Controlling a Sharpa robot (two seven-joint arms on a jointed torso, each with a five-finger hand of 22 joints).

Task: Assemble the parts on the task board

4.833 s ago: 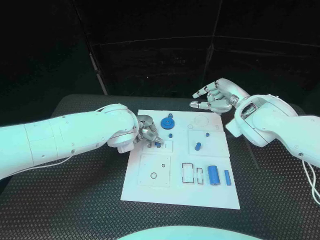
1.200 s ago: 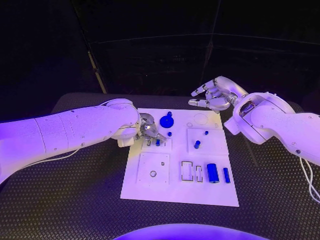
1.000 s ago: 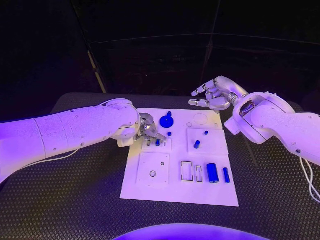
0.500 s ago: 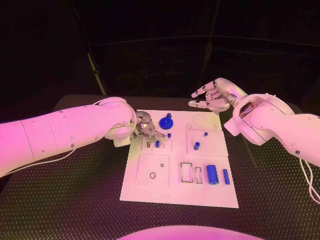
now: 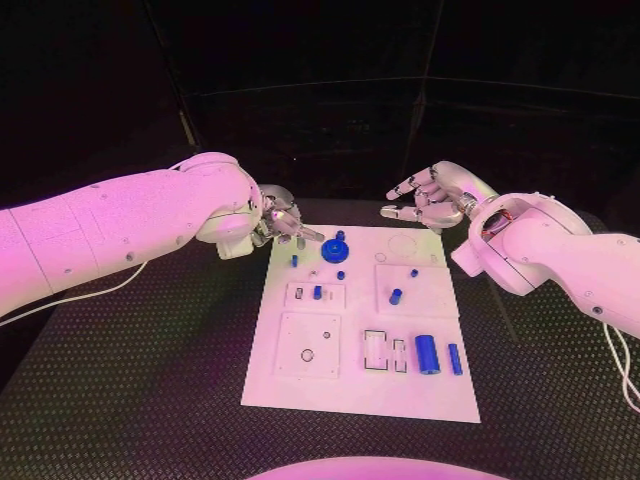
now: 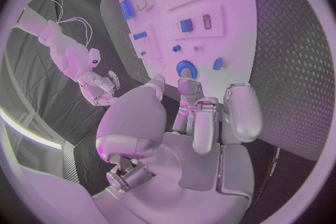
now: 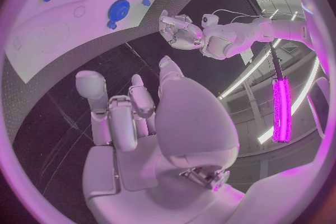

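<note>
**Two hands raised off the board, parts unheld**

Head view: the white rectangular task board [image 5: 363,330] lies mid-table on the black ribbed table [image 5: 147,380]. At the board's 11 o'clock corner sits the round blue knob-like part [image 5: 333,250]; a small blue peg [image 5: 394,296] stands near centre, and a blue cylinder [image 5: 427,352] lies toward 4 o'clock. The left hand [image 5: 277,225] hovers just off the board's 11 o'clock corner, fingers loosely curled, holding nothing I can see. The right hand [image 5: 428,198] hangs beyond the 12 o'clock edge, fingers apart, empty.

Left wrist view: the left hand's fingers [image 6: 203,117] curl over the knob-like part [image 6: 185,70] without touching it.

Right wrist view: the right hand's fingers [image 7: 115,106] are spread against the dark floor beyond the table's edge.

These parts look light, rigid and smooth, likely slippery; pinching across their sides seems best.
</note>
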